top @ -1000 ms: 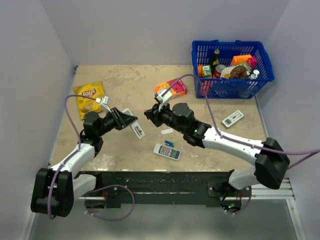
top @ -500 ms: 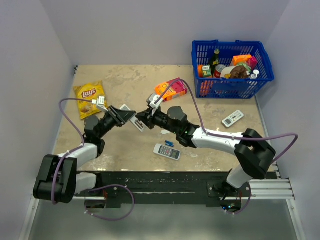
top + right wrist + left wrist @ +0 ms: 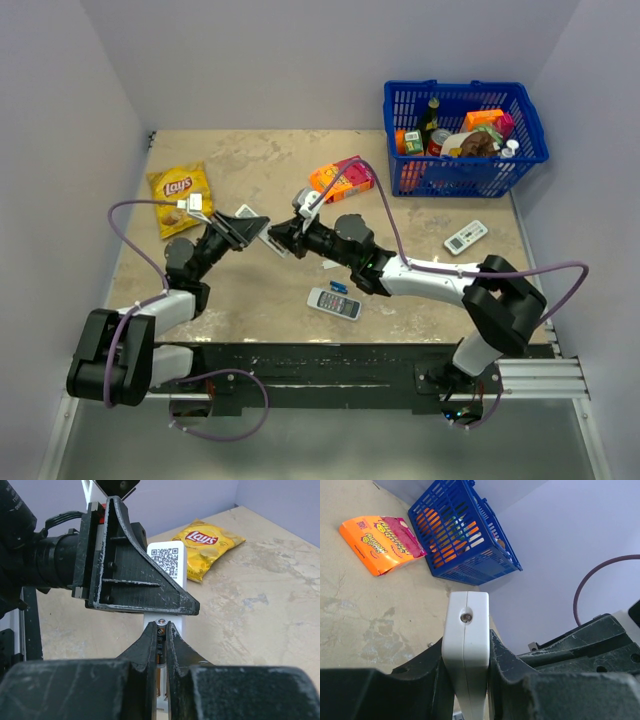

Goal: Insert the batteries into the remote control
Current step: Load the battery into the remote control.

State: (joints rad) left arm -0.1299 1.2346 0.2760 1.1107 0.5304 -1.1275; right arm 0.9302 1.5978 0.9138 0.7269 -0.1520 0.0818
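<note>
bright, even light; sharp focus

We see a mottled tan tabletop (image 3: 260,170) boxed in by plain pale lavender walls (image 3: 300,60) at nine, twelve and three o'clock. A black rail (image 3: 330,365) spans six o'clock. Light falls soft and even.
</note>
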